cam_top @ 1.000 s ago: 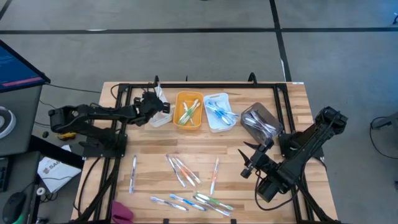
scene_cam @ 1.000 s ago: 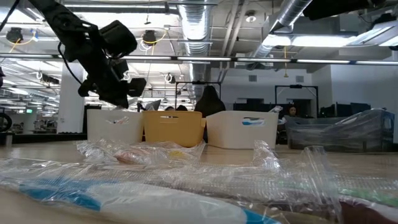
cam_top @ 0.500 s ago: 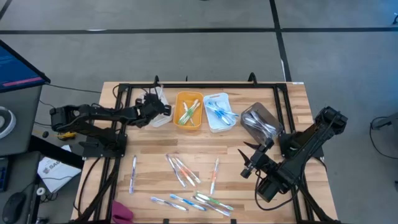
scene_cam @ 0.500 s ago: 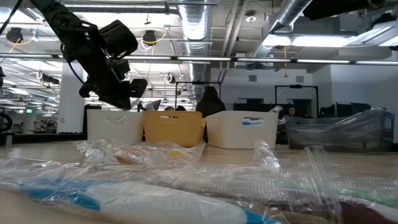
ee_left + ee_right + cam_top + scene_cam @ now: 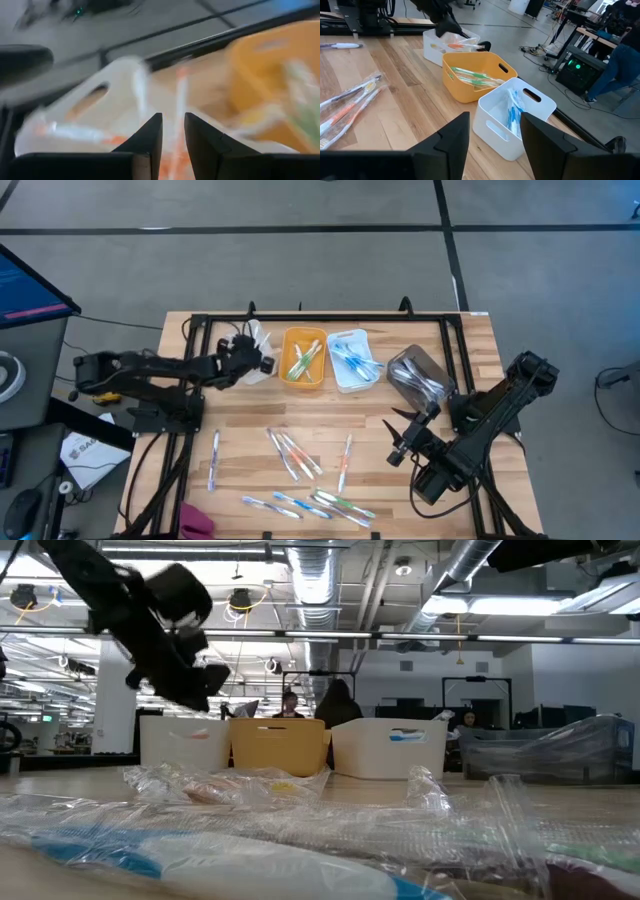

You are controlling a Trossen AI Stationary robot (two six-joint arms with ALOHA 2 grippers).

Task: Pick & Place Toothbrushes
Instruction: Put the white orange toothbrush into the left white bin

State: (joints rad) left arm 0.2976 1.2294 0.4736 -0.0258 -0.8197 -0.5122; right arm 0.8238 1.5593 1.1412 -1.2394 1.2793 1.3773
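Several wrapped toothbrushes (image 5: 290,452) lie loose on the near half of the wooden table; they also show in the right wrist view (image 5: 350,105). Four bins stand at the far edge. The left white bin (image 5: 258,337) holds orange-pink brushes (image 5: 461,46), the orange bin (image 5: 286,370) holds green ones, and the right white bin (image 5: 340,380) holds blue ones. My left gripper (image 5: 258,363) hovers over the left white bin (image 5: 75,107), its fingers a narrow gap apart (image 5: 173,131), holding nothing I can see. My right gripper (image 5: 398,448) waits open and empty (image 5: 493,132) at the near right.
A grey see-through bin stands to the right of the other bins. A black frame rail (image 5: 330,316) runs around the table. A pink object (image 5: 196,520) sits at the near left corner. Wrapped brushes (image 5: 200,860) lie right in front of the low camera.
My left gripper has shifted a little while staying over the left white bin. The bins and the loose brushes have stayed in place.
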